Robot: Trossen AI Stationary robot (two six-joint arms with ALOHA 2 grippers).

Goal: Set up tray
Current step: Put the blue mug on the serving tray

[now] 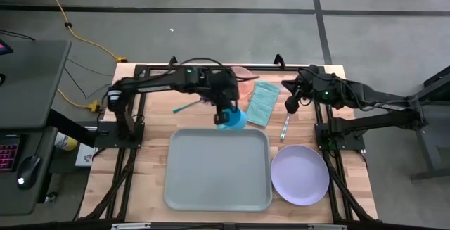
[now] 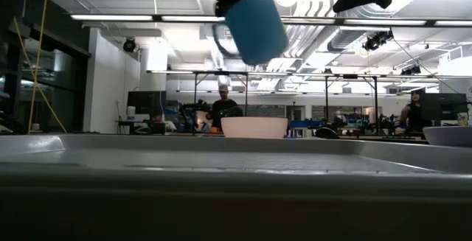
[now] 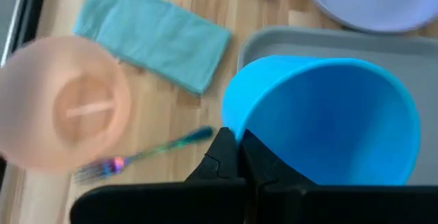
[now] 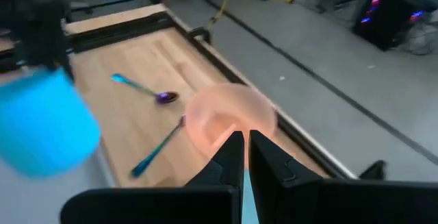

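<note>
Arms first: your left gripper (image 1: 226,115) reaches in from the table's left w/ its wrist bent down, fingers (image 3: 222,157) clamped on the rim of a blue cup (image 1: 232,119). Cup's lifted & tilted, over the tray's far edge. Tray (image 1: 218,168) lies flat at the table's middle near you, w/ a lavender plate (image 1: 300,175) just beside it on the right. Your right gripper (image 1: 291,104) hangs past the tray's far right corner, fingers together, holding nothing. Teal napkin (image 1: 261,103) lies between both grippers; peach bowl (image 3: 61,104) & fork (image 3: 140,153) lie nearby on the wood.
</note>
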